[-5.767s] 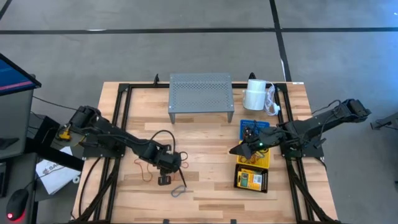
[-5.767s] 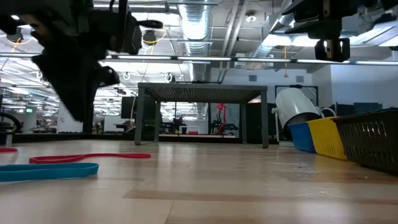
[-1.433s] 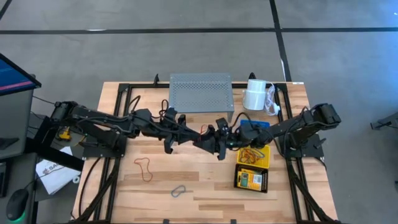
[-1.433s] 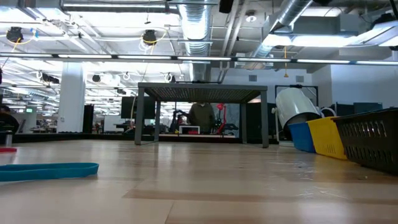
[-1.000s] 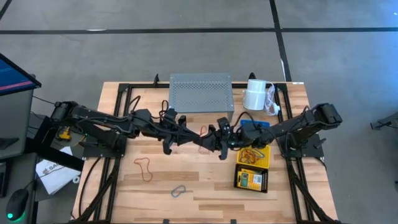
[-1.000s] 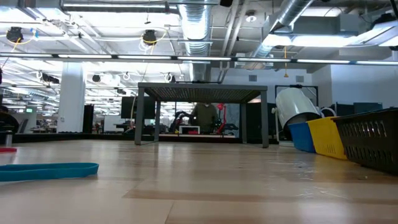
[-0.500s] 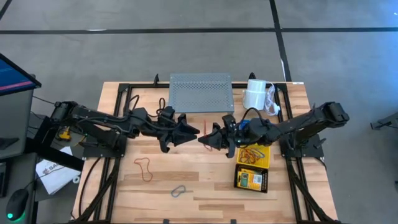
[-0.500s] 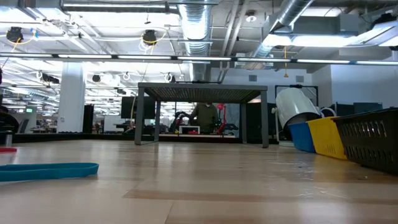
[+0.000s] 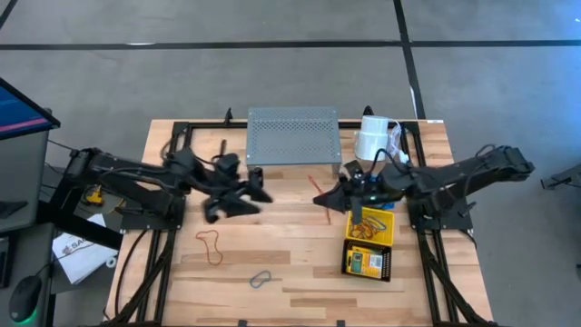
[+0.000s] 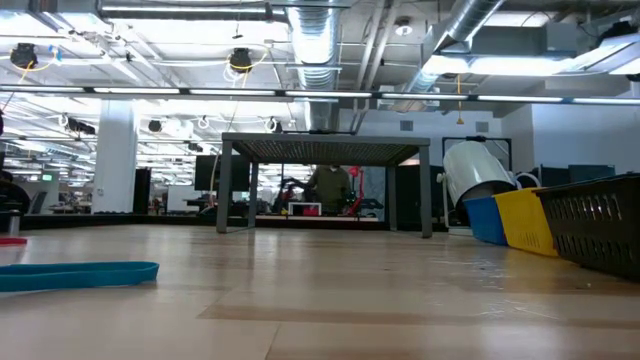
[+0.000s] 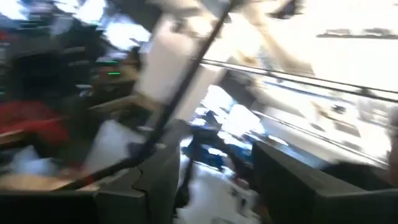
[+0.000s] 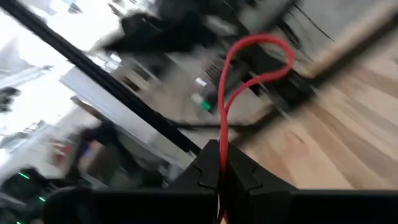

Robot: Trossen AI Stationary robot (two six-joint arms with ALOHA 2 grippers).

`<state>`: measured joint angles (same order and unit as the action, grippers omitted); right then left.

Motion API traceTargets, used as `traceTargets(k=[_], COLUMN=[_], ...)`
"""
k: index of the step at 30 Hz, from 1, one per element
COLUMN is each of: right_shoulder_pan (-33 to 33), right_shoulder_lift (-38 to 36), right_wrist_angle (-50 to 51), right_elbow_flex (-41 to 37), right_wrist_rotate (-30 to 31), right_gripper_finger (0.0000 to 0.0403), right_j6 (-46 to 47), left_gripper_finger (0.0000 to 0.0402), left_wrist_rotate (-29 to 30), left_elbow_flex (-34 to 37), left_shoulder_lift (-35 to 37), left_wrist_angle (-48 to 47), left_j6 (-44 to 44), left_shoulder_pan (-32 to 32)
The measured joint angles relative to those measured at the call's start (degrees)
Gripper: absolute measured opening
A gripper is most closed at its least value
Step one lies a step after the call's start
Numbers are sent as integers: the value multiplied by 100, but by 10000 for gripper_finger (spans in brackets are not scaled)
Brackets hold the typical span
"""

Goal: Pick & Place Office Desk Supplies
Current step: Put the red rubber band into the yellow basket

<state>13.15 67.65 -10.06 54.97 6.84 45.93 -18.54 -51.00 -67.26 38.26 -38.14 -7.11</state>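
Looking from above, the right gripper (image 9: 320, 197) is seen beside the yellow basket (image 9: 370, 229), and at its wrist a soft, light red loop (image 12: 252, 74) is pinched tight near its middle, while the left gripper (image 9: 257, 193) is spread open.

Grey perforated metal shelf (image 9: 293, 141) at rear centre of wooden table (image 9: 290, 263); seen at low view as dark-legged frame (image 10: 325, 185). White hollow cylinder with a cord just beside shelf, toward right rear corner, lying on its side (image 10: 478, 175). Monitor (image 9: 20, 107) and papers (image 9: 74, 252) left of table. Person (image 10: 326, 187) in room beyond, framed by shelf legs.
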Motion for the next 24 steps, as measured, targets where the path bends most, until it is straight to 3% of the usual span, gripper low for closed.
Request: traceTargets(k=[4,8,14,18,21,24], right_shoulder_pan=[-1,88,363,632,819,938], right_shoulder_lift=[-545,-1046,-1534,-1583,-1512,-1404], right_wrist_angle=[1554,3279,5282,6356,6846,7072], right_elbow_flex=[0,-5,-5,-10,-11,-46], right_wrist_rotate=[125,423,522,506,507,508], right_gripper_finger=[0,0,0,0,0,0], right_j6=[221,701,1555,2201,2578,2777], left_gripper_finger=[176,155,128,119,118,120], left_wrist_rotate=[-531,-398,949,2188,2596,2626], left_elbow_flex=[-2,-9,-7,-4,0,97], left_shoulder_lift=[478,1061,1763,2020,2059,2045], left_wrist_angle=[-236,-1482,-4049,-5620,-6459,-6954], left_j6=[247,930,1184,654,147,-398], left_shoulder_pan=[-94,-233,-454,-666,-759,-789])
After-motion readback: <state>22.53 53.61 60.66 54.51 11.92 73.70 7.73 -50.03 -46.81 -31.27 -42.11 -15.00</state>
